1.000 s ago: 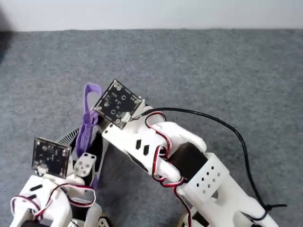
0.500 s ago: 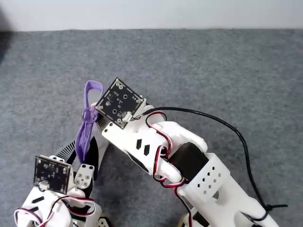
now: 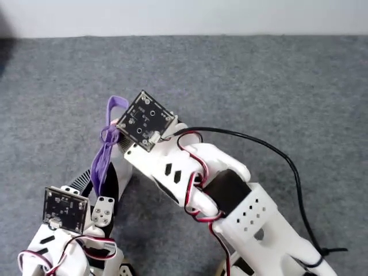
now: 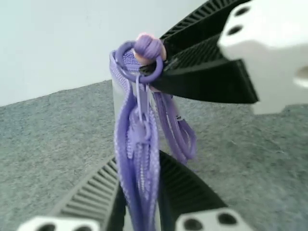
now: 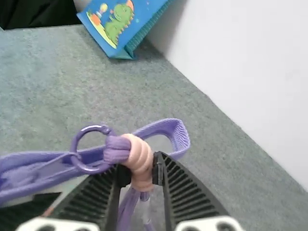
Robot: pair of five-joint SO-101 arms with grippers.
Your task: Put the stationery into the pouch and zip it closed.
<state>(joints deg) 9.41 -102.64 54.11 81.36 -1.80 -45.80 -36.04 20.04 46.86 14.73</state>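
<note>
So the right claw (image 5: pixel 139 169) is squeezed almost together, pinching the pink knot (image 5: pixel 138 159) next to the zipper ring (image 5: pixel 89 149) of the purple pouch (image 3: pixel 104 158). The left claw (image 4: pixel 139 168) is clamped on the pouch's other end, jaws barely apart. The pouch is strung between them, near left over the grey tabletop (image 3: pixel 259 86).

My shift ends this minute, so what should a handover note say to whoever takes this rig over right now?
Left tool: shut on one end of the pouch.
Right tool: shut on the pink bead beside the zip ring.
The pouch is held between both tools, above the grey table.
Done: both grips are set.
Left: it is unclear whether the stationery is inside or how far the zip is shut. Check both, then probably finish zipping.
</note>
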